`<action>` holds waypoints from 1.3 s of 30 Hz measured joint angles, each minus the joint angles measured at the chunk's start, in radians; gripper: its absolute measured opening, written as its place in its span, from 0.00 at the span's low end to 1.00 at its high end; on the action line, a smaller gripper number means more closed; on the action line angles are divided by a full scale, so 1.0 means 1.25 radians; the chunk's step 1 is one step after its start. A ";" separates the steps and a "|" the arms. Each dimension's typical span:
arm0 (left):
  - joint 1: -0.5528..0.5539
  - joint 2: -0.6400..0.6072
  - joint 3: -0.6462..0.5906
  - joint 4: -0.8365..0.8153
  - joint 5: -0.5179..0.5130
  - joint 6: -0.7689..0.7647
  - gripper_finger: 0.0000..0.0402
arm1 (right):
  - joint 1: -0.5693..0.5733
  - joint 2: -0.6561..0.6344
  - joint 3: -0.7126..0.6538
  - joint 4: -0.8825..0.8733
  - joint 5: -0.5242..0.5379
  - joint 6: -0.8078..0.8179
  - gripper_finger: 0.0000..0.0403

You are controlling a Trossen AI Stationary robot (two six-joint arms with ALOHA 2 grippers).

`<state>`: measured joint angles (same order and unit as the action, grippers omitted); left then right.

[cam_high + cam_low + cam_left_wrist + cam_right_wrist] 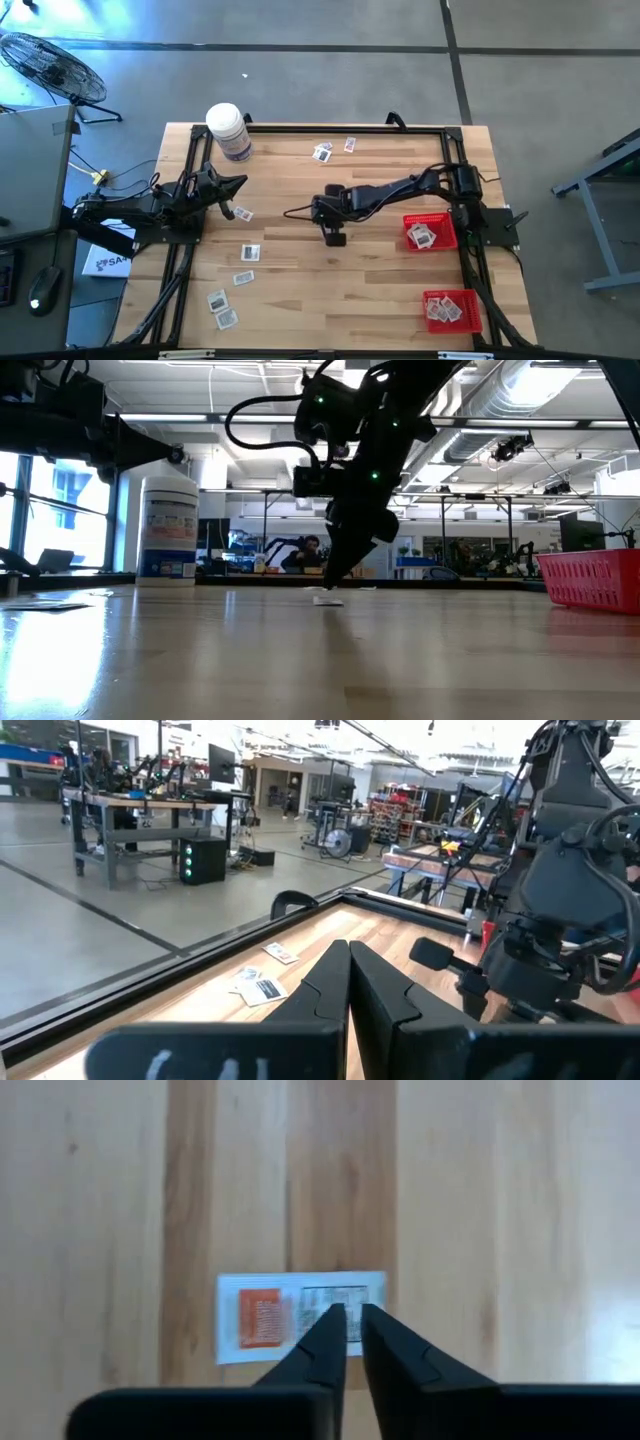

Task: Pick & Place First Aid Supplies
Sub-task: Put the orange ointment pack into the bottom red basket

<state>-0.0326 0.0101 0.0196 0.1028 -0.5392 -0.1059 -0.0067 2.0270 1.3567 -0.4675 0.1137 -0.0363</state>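
At mid-table, right tool (348, 1325) points straight down, tips barely parted over packet (300, 1316).

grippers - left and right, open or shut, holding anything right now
Left gripper: shut, holding nothing, off to the table's left.
Right gripper: slightly open, fingertips over a packet lying on the table, no grip visible.

1. a big open robotics lab or workshop hall.
2. grey concrete floor (330, 80) with dark taped lines.
3. exposed ducts (520, 400) and strip lights overhead.
4. workbenches (150, 815) with monitors and gear stand across the floor.
5. a floor fan (45, 65) stands near the wooden table (330, 290).
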 joint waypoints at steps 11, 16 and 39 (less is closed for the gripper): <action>0.000 0.000 0.000 0.002 -0.001 0.000 0.00 | -0.043 0.009 0.002 0.027 -0.079 0.008 0.31; 0.000 0.000 0.000 0.004 -0.001 0.000 0.00 | -0.055 0.035 0.002 0.057 -0.140 -0.031 0.32; 0.000 0.000 0.000 0.003 -0.003 0.002 0.00 | -0.057 0.068 0.005 0.020 -0.084 -0.064 0.11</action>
<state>-0.0326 0.0100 0.0193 0.1067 -0.5426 -0.1028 -0.0784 2.1124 1.3636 -0.4429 0.0089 -0.1158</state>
